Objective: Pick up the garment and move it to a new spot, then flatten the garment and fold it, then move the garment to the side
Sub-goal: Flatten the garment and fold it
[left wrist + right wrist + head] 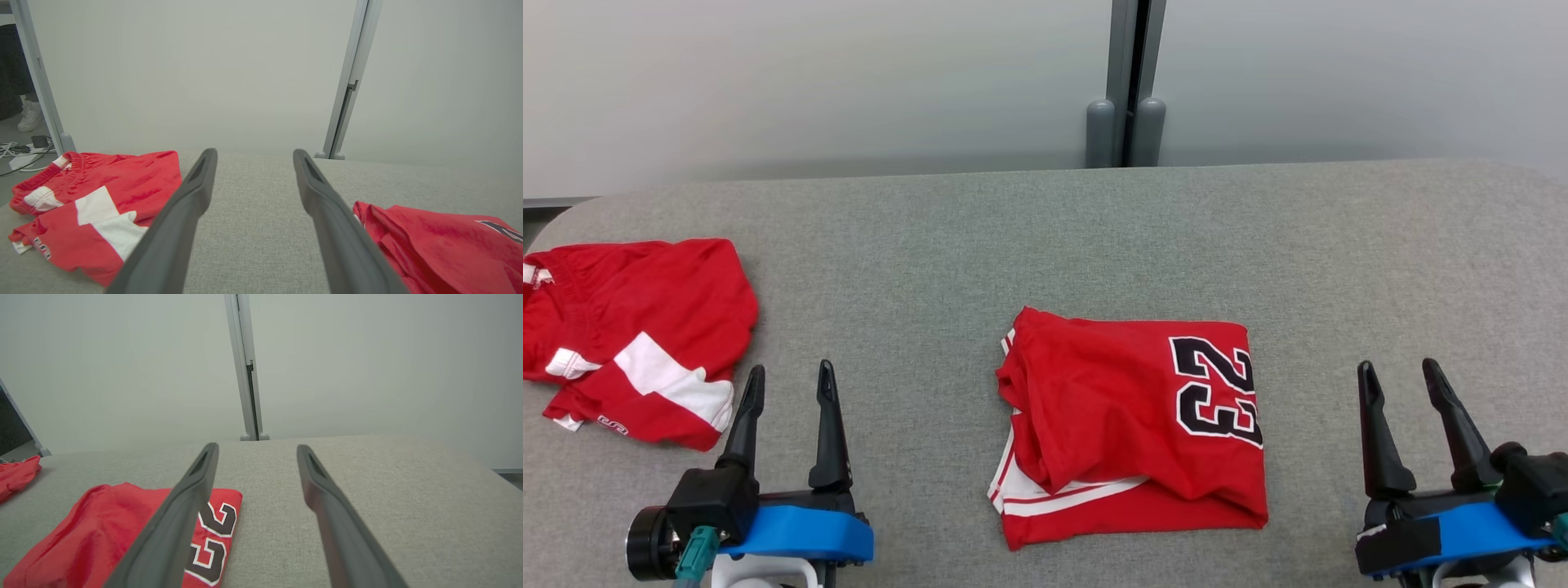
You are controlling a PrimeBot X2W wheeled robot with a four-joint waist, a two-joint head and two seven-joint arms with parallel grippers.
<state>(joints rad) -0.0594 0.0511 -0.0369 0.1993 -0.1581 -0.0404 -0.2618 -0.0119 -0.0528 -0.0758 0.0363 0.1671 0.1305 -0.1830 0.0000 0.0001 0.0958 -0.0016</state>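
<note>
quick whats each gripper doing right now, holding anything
left gripper: open, holding nothing
right gripper: open, holding nothing

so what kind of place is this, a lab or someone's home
Probably a lab or office test area, not a home: a grey fabric-covered table stands against frosted partition panels joined by a metal post, and loose cables lie on the floor.

Shorts (645,327) run off head view's left edge; small white logo (611,425) nr hem too small to read. Right wrist view: finger (179,522) covers pt of jersey (81,535) number. Left wrist view: jersey cut by right + bottom edges.
</note>
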